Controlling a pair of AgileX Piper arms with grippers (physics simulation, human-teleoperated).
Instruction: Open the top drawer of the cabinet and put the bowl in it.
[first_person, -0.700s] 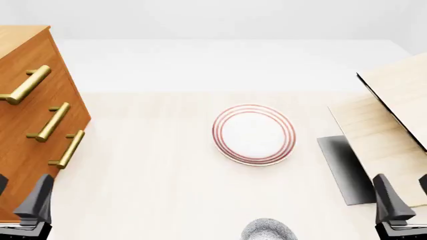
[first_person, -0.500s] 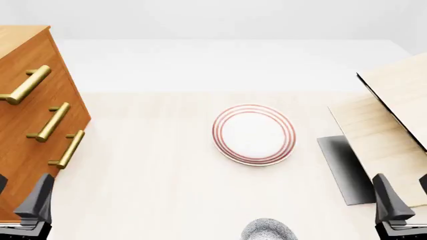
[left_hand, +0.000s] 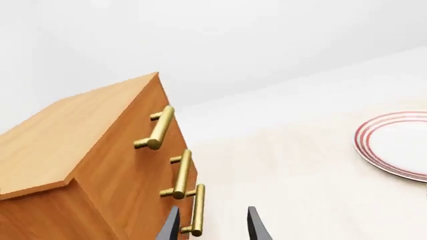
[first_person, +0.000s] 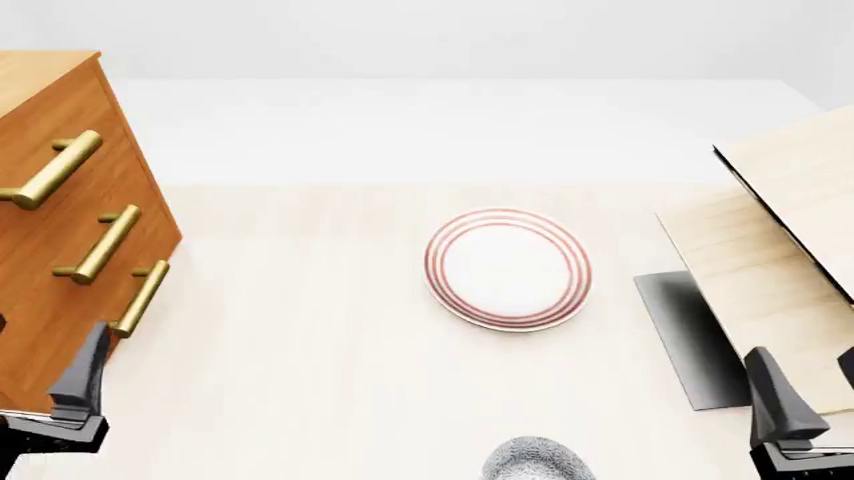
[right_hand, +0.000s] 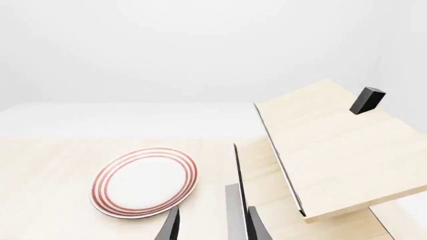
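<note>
- Left wrist view: cabinet (left_hand: 100, 165) fills the left side, all three drawers flush shut. Top drawer (left_hand: 127, 135) carries a brass bar handle (left_hand: 157, 128) on two standoffs, with a gap behind the bar. That bar looks like the only grip point: rigid, smooth metal, likely slick, so the fingers should straddle it mid-span. Left gripper (left_hand: 212, 226) shows two dark tips set apart with nothing between them, near the lowest handle (left_hand: 197, 210), not the top one.
- Front view: bowl (first_person: 537, 460) sits at the near table edge, between the arms, only its speckled rim in frame. It reads as ceramic: stiff, breakable, fairly light; a rim pinch, one finger in and one out, looks best. Plate (first_person: 509, 268) lies mid-table, well apart from the bowl. Left gripper just beside the cabinet's lower front corner; right gripper (first_person: 807, 400) near the pale boards (first_person: 774, 280), touching nothing.
- Right wrist view: right gripper fingertips apart, empty. Plate and boards ahead; bowl and cabinet not visible.
</note>
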